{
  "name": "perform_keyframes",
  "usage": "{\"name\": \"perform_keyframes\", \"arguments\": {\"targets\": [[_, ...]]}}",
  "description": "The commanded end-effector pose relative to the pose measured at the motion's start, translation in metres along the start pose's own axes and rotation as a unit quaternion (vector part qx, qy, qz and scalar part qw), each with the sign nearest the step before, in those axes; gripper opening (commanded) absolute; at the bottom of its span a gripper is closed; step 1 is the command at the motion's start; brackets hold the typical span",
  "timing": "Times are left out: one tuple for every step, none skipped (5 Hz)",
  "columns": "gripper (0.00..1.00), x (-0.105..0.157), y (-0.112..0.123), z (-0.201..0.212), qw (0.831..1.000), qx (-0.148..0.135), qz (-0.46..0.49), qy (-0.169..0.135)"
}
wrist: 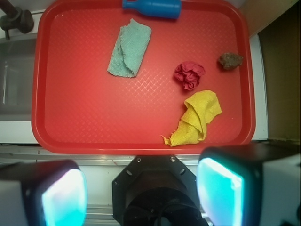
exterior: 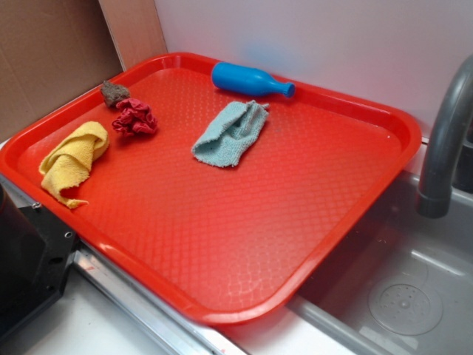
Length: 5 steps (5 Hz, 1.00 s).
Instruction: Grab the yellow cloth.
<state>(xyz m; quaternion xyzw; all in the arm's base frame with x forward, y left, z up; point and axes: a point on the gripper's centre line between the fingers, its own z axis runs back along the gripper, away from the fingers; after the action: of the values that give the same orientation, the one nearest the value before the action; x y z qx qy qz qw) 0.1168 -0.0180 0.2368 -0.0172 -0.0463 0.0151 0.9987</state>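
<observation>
The yellow cloth lies crumpled with soft folds near the left edge of the red tray. In the wrist view the yellow cloth sits at the tray's lower right part, just above the near rim. My gripper is high above the tray. Its jaws stand wide apart with nothing between them. In the exterior view only the black base shows at the lower left; the fingers are out of view there.
On the tray also lie a light blue-green rag, a red fabric wad, a small brown lump and a blue bottle on its side at the back. A grey faucet and sink are at the right.
</observation>
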Motion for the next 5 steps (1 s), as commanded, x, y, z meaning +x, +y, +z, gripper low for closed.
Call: {"name": "perform_keyframes", "arguments": {"targets": [[1.00, 0.000, 0.000, 0.000, 1.000, 0.000, 0.000, 0.000], [1.00, -0.013, 0.018, -0.015, 1.000, 0.002, 0.002, -0.018], [1.00, -0.024, 0.048, -0.032, 0.999, 0.016, 0.022, -0.033], [1.00, -0.029, 0.069, -0.056, 0.993, 0.055, 0.083, -0.061], [1.00, -0.019, 0.085, -0.090, 0.987, 0.069, 0.116, -0.088]]}}
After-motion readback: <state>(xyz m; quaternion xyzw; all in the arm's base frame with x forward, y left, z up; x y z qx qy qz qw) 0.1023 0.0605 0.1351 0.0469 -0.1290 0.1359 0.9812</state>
